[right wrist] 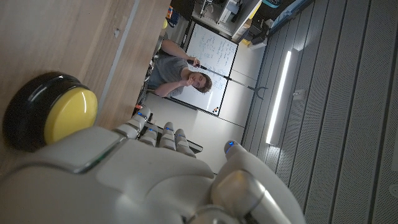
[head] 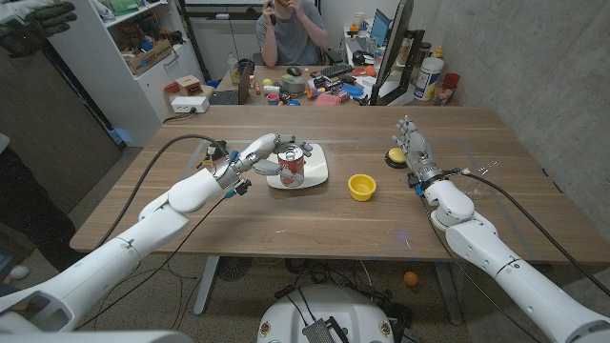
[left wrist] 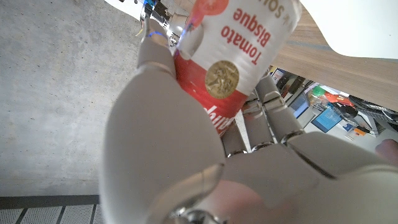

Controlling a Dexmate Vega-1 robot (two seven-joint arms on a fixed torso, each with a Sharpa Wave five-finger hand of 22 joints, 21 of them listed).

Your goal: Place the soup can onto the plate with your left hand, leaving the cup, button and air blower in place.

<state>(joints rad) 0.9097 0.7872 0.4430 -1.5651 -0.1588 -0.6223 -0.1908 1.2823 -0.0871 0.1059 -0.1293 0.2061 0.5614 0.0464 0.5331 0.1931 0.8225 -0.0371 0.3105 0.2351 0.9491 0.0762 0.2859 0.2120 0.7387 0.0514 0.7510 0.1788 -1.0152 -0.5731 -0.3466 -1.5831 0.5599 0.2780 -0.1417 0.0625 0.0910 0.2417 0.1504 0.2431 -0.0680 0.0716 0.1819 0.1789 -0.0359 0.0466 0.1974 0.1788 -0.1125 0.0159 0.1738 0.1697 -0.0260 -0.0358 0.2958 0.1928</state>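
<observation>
Soup can (head: 292, 167) held above the white plate (head: 315, 173), left of desk (head: 286, 224) centre. Left robot hand (head: 259, 155) wrapped around the can; the left wrist view shows fingers (left wrist: 264, 106) and thumb on either side of the "Tomato Bisque" label (left wrist: 249, 46). Yellow cup (head: 361, 187) just beside the plate, toward the robot's right, apart from it. Yellow button (head: 396, 155) on a black base further right, near the right robot hand (head: 414, 150) (fingers extended and apart, holding nothing, beside the button without touching). Air blower not made out. Person (head: 291, 33) seated behind the desk at a cluttered bench.
</observation>
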